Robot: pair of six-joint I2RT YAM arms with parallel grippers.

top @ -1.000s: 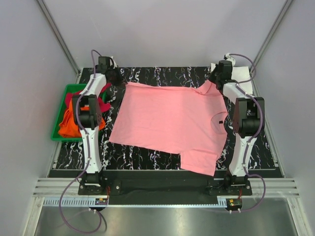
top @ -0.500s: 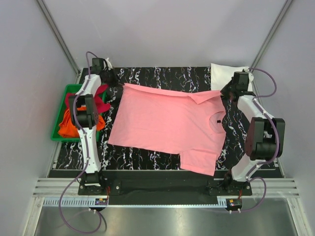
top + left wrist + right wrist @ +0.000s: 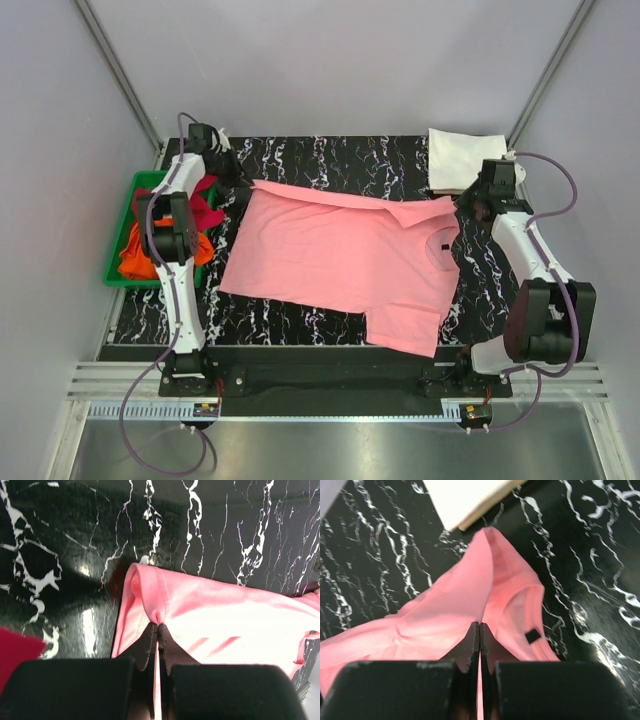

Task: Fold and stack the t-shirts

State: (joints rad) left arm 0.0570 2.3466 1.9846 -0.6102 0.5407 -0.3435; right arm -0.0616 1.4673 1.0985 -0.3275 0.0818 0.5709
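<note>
A light pink t-shirt [image 3: 340,255] lies spread across the black marbled table, its far edge lifted and folded over toward the front. My left gripper [image 3: 243,183] is shut on its far left corner, seen pinched in the left wrist view [image 3: 158,625]. My right gripper [image 3: 458,200] is shut on its far right part near the collar, seen in the right wrist view [image 3: 480,625]. A folded white t-shirt [image 3: 465,160] lies at the far right corner. An orange t-shirt [image 3: 135,255] and a dark magenta-red one [image 3: 205,205] lie in the green tray.
The green plastic tray [image 3: 125,215] stands at the table's left edge beside my left arm. Grey walls enclose the table on three sides. A metal rail runs along the near edge below the arm bases.
Both grippers have drawn the shirt's far edge toward the front. The right arm has swung out to the right, uncovering the white shirt; a fold has formed along the far edge.
</note>
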